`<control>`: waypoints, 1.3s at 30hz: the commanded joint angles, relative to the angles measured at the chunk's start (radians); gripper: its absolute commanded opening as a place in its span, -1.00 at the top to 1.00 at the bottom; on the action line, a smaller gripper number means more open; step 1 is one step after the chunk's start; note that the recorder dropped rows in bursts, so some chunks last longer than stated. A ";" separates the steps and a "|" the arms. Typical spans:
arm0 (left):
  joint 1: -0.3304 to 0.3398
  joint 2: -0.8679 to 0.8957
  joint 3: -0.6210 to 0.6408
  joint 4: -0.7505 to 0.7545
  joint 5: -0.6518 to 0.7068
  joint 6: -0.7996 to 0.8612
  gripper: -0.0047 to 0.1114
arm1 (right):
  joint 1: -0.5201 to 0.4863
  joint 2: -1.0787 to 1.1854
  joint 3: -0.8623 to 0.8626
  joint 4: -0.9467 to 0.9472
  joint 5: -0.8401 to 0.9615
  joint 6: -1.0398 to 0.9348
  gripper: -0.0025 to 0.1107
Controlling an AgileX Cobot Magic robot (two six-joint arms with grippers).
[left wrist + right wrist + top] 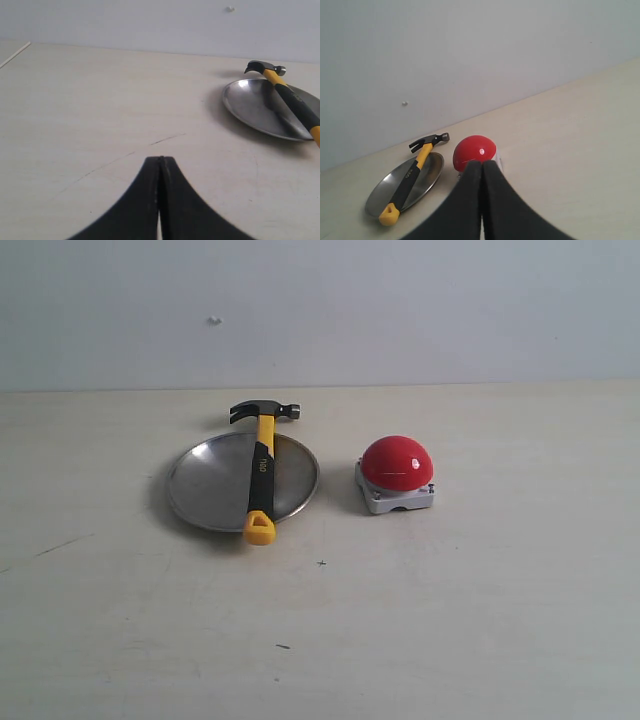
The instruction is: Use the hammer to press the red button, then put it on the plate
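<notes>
The hammer [262,472] lies across the silver plate [205,485], its dark head past the far rim and its yellow looped end over the near rim. To the right of the plate stands the red button [397,462] on its grey base. No arm shows in the exterior view. My left gripper [161,161] is shut and empty, away from the plate [250,105] and hammer [290,100]. My right gripper [482,165] is shut and empty too, with the red button [474,151], hammer [412,172] and plate [427,182] beyond its tips.
The pale wooden tabletop [450,620] bears a few faint scratches and small dark specks. A plain light wall [400,310] rises behind its far edge.
</notes>
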 commanded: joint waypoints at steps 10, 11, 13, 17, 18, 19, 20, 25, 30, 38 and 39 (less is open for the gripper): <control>-0.001 -0.005 0.001 -0.010 -0.003 0.004 0.92 | -0.003 -0.005 0.005 -0.201 0.055 -0.202 0.96; -0.001 -0.005 0.001 -0.010 -0.003 0.004 0.92 | -0.003 -0.005 0.005 -0.201 0.068 -0.202 0.96; -0.001 -0.005 0.001 -0.010 -0.003 0.004 0.92 | -0.003 -0.005 0.005 -0.201 0.090 -0.203 0.96; -0.001 -0.005 0.001 -0.010 -0.003 0.004 0.92 | -0.003 -0.005 0.005 -0.208 0.100 -0.219 0.96; -0.001 -0.005 0.001 -0.010 -0.003 0.004 0.92 | -0.003 -0.005 0.005 -0.208 0.100 -0.219 0.96; -0.001 -0.005 0.001 -0.010 -0.003 0.004 0.92 | -0.003 -0.005 0.005 -0.208 0.100 -0.219 0.96; -0.001 -0.005 0.001 -0.010 -0.003 0.004 0.92 | -0.003 -0.005 0.005 -0.208 0.098 -0.241 0.96; -0.001 -0.005 0.001 -0.010 -0.003 0.004 0.92 | -0.003 -0.005 0.005 0.064 0.085 -0.542 0.96; -0.001 -0.005 0.001 -0.010 -0.003 0.004 0.92 | -0.025 -0.005 0.005 0.272 0.050 -0.746 0.96; -0.001 -0.005 0.001 -0.010 -0.003 0.004 0.92 | -0.240 -0.005 0.005 0.268 0.060 -0.760 0.96; -0.001 -0.005 0.001 -0.010 -0.003 0.004 0.92 | -0.266 -0.005 0.005 0.262 0.068 -0.758 0.96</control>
